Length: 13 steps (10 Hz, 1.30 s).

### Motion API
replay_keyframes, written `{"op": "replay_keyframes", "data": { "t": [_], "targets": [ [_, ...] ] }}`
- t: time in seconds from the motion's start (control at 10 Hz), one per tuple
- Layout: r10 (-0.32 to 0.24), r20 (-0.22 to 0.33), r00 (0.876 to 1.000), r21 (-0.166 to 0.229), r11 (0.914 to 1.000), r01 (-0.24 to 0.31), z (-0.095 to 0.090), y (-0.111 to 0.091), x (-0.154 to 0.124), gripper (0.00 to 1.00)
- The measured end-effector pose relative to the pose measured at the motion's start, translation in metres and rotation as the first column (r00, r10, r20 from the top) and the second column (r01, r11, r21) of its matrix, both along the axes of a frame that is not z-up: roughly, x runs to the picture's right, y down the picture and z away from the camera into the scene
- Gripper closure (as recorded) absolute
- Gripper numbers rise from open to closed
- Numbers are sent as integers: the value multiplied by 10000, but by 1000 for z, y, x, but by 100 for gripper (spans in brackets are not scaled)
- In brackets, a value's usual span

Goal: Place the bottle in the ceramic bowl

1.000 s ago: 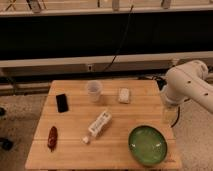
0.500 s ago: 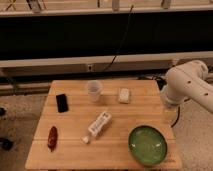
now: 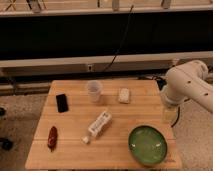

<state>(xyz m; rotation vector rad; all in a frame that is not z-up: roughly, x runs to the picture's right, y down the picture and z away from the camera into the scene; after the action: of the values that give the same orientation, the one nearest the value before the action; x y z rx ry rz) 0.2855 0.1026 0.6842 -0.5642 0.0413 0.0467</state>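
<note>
I am holding my pincer [image 3: 169, 114] over the right edge of the table [image 3: 75, 152], hanging under my white arm [image 3: 187, 85], its jaws standing apart with nothing between them. The bottle [image 3: 99, 125] is lying on its side near the middle of the table, well off to the left of my pincer and not touching it, its cap pointing to the front left. The bowl [image 3: 148, 128] is sitting at the front right corner, near the bottle and just in front of my pincer.
</note>
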Motion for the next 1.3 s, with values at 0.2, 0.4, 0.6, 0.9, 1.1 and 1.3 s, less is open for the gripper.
{"op": "replay_keyframes", "data": {
  "t": [0.2, 0.4, 0.6, 0.9, 1.1, 1.3],
  "targets": [
    [0, 0, 10000, 1, 10000, 0, 0, 0, 0, 20],
    [0, 0, 10000, 1, 10000, 0, 0, 0, 0, 20],
    [-146, 3, 9999, 4, 9999, 146, 3, -1, -7, 20],
    [-588, 187, 9981, 33, 9983, 587, 14, -8, -47, 20],
    [-876, 306, 9957, 31, 9962, 876, 19, -9, -61, 20],
    [-1201, 420, 9919, -7, 9928, 1202, 24, -7, -75, 20]
  ]
}}
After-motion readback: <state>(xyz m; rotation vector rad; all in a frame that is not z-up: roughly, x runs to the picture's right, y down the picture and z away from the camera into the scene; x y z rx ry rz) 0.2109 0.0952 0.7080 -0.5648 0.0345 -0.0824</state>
